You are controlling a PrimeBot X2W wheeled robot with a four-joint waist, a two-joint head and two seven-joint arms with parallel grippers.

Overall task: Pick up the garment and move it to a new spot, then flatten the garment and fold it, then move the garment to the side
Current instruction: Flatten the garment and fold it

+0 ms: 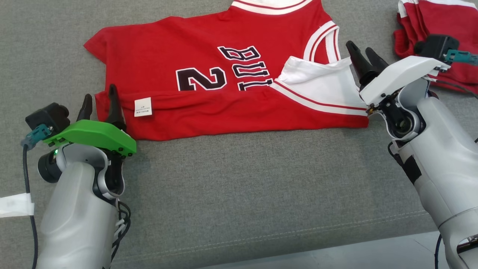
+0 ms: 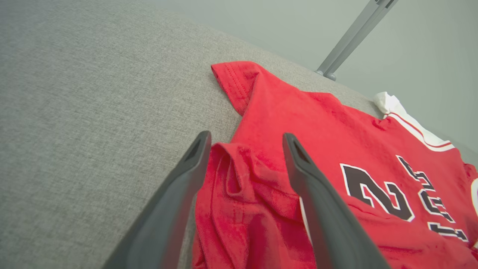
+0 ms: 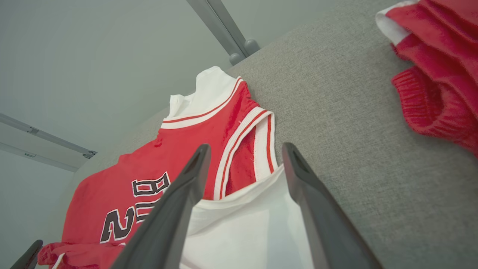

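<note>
One red jersey (image 1: 224, 74) lies flat on the grey cushion (image 1: 239, 179), far middle, with its near edge folded over. Two grippers stand wide apart, holding nothing: the left gripper (image 1: 100, 95) at its left corner, the right gripper (image 1: 359, 48) at its right. One more red garment (image 1: 429, 18) lies far right.

Head cam overhead; wrist cams low, close-in.
Head looks down on grey cushion (image 1: 239, 194); wrists skim it from opposite ends, all sharing the red jersey (image 1: 157, 63).
</note>
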